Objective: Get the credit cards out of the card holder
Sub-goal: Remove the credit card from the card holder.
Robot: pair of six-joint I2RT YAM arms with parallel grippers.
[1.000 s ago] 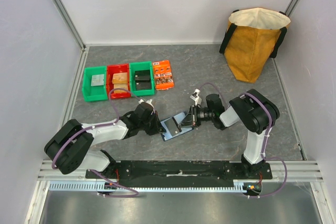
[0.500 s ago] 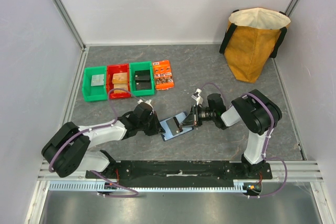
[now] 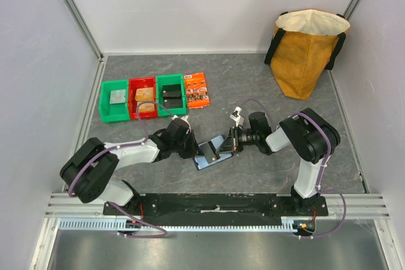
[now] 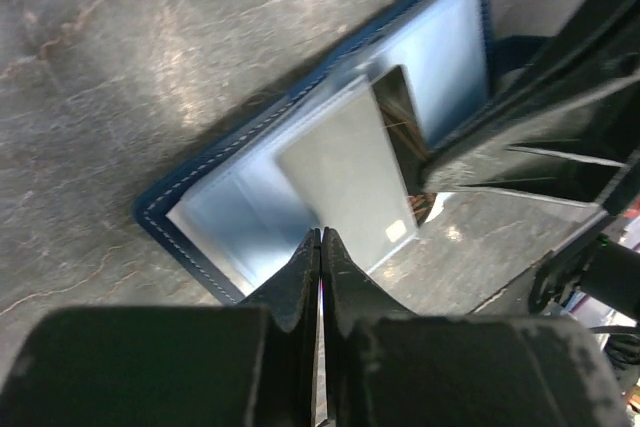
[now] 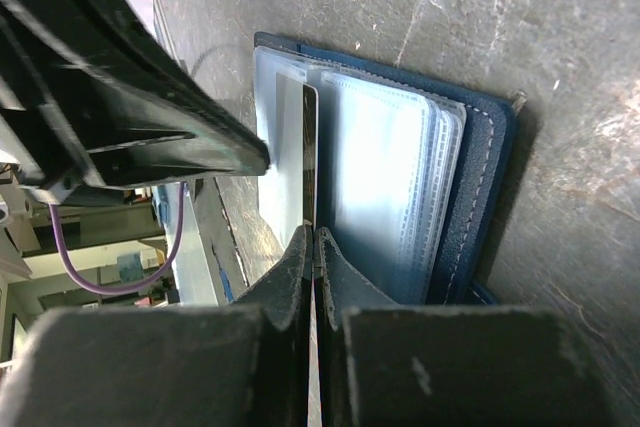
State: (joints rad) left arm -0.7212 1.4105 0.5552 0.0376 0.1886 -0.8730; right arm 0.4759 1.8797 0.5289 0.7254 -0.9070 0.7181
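Observation:
The card holder [image 3: 207,156], navy with pale blue clear sleeves, lies open on the table between my two grippers. My left gripper [image 3: 194,150] comes in from the left, and its jaws [image 4: 320,234] are shut above the face of a lifted pale sleeve [image 4: 345,172]. My right gripper [image 3: 223,145] comes in from the right. It is shut [image 5: 315,234] on the edge of a thin credit card [image 5: 310,137] that stands on edge among the sleeves. The same card [image 4: 400,112] shows dark brown behind the lifted sleeve. The navy cover [image 5: 480,177] stays flat on the table.
Two green bins [image 3: 114,100] [image 3: 171,94] and a red bin [image 3: 143,98] with small items stand at the back left. An orange printed packet [image 3: 196,90] lies beside them. A yellow cloth bag [image 3: 307,52] stands at the back right.
My left arm has swung and its gripper has moved slightly over the card holder. The right gripper has barely moved. The sleeves stand a little more raised.

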